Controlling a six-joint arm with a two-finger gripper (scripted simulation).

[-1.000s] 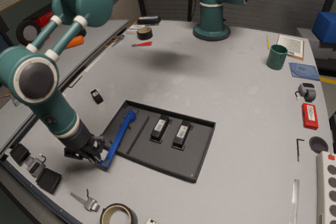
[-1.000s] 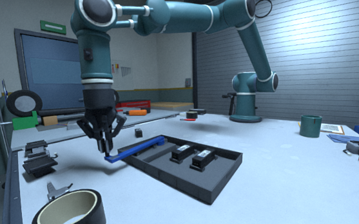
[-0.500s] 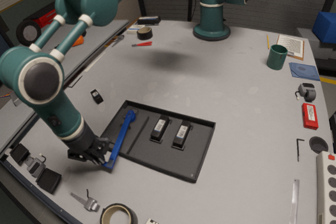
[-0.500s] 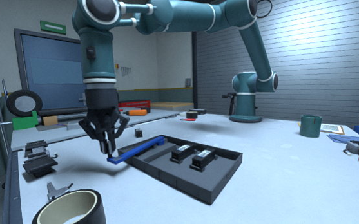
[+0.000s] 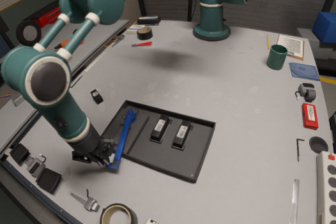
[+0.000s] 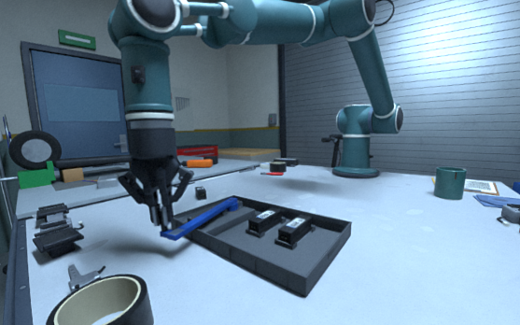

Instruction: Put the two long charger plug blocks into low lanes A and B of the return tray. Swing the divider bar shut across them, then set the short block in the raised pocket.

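My gripper (image 5: 107,160) (image 6: 163,223) is closed at the near left corner of the dark return tray (image 5: 161,138) (image 6: 270,238). The blue divider bar (image 5: 123,138) (image 6: 202,218) is gripped by its free end, which sticks out past the tray's near wall. Its far end sits on a pivot at the tray's back left. Two long black plug blocks (image 5: 159,128) (image 5: 181,134) (image 6: 263,221) (image 6: 293,230) lie side by side in the tray's low lanes. The short black block (image 5: 96,96) (image 6: 200,192) stands on the table behind the tray's left side.
The table's near left edge is close behind the gripper, with black clamps (image 5: 35,167) (image 6: 55,229) along it. A tape roll (image 5: 118,213) (image 6: 101,301) and a small metal bracket (image 5: 86,202) lie near the front edge. A green cup (image 5: 276,56) and red box (image 5: 309,116) sit far right.
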